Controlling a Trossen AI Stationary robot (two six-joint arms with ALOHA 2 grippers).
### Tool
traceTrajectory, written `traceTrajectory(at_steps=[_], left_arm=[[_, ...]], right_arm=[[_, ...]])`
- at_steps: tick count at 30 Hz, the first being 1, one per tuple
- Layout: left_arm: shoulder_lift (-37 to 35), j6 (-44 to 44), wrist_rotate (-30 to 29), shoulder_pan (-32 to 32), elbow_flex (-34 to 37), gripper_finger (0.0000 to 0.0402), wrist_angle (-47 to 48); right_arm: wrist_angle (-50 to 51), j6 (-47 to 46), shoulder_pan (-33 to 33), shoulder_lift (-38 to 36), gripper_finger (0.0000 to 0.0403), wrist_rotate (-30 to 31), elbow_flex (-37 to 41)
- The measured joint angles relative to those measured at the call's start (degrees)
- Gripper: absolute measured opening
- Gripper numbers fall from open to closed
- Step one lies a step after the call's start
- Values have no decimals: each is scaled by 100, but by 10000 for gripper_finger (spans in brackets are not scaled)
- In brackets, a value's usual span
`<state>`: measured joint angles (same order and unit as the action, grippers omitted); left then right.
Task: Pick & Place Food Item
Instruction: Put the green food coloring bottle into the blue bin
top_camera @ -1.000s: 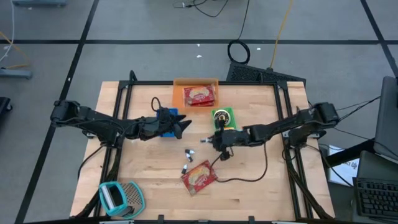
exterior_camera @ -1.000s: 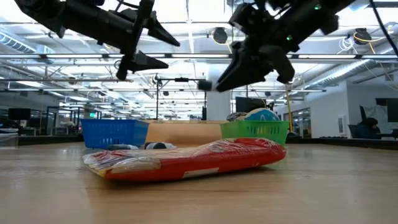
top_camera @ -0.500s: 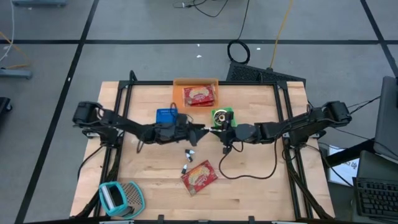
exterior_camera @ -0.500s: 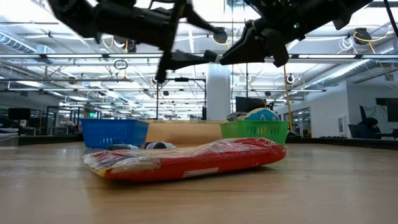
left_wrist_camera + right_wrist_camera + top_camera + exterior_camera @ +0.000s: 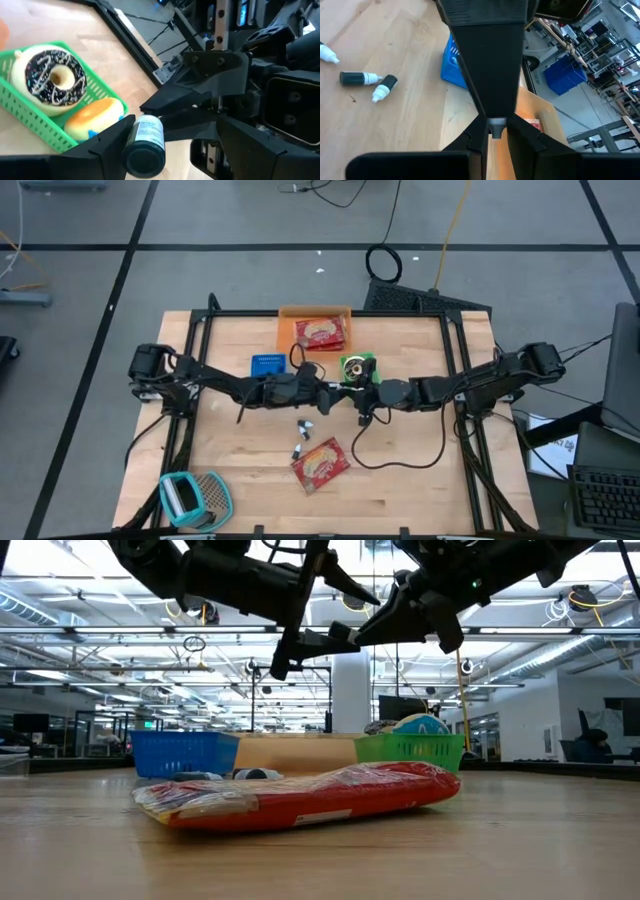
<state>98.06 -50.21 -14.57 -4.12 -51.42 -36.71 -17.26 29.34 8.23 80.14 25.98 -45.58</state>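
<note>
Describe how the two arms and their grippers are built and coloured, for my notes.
Both arms are black and slender, built of jointed segments, each with a loose black cable looping beside it. The left gripper and right gripper end in flat, tapering, matte black fingers. No markings are readable on either.

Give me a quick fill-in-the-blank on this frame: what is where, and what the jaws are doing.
1. The sprinkled doughnut lies in the ___ basket.
2. The right gripper, raised over mid-table, is shut on a small dark ___.
3. The left gripper meets it there, with its jaws ___.
4. At the table's far edge, a red packet lies in the ___ tray.

Missing words: green; bottle; open; orange.
</note>
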Motion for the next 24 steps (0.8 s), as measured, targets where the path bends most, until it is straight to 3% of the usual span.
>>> traceTrajectory(at_steps=[6, 18, 24], left_arm=[[2, -180, 362, 108, 5, 262, 37], [4, -278, 776, 365, 20, 93, 269], [4, 493, 811, 476, 20, 64, 283]], right_arm=[[148, 92, 0, -4, 42, 113, -7], [254, -2, 11, -7, 46, 161, -7], [319, -680, 38, -7, 63, 203, -4]])
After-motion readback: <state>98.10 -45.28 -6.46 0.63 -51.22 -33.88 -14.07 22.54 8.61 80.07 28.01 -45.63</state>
